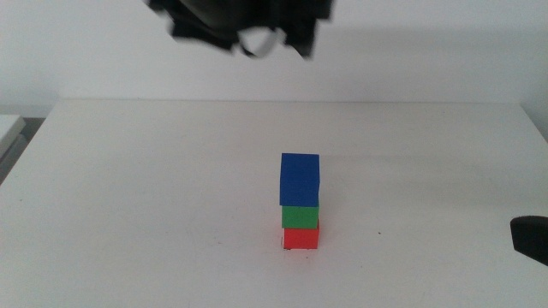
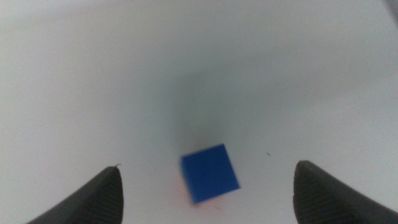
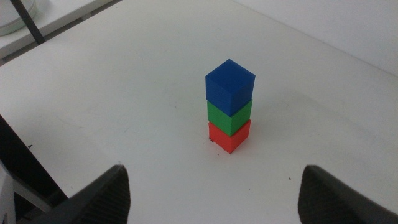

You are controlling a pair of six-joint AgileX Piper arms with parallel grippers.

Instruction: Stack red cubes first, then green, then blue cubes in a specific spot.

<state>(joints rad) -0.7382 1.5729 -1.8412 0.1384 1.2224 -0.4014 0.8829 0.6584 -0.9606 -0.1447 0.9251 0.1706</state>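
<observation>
The red cube (image 1: 300, 237) sits on the white table (image 1: 128, 188) at the middle. The green cube (image 1: 300, 216) rests on it and the blue cube (image 1: 300, 179) is on top, turned slightly. The stack also shows in the right wrist view: blue (image 3: 229, 86), green (image 3: 230, 116), red (image 3: 229, 137). My left gripper (image 1: 248, 26) hangs blurred high above the stack, open and empty. Its wrist view (image 2: 208, 165) looks down at a slant on the blue cube (image 2: 210, 174). My right gripper (image 1: 531, 238) waits at the right edge, open (image 3: 214, 167) and empty.
A pale raised ledge (image 1: 8, 128) lies off the table's left edge. In the right wrist view a white object (image 3: 15, 22) and a dark rod (image 3: 28, 25) stand beyond the table. A small dark speck (image 1: 378, 233) marks the table right of the stack.
</observation>
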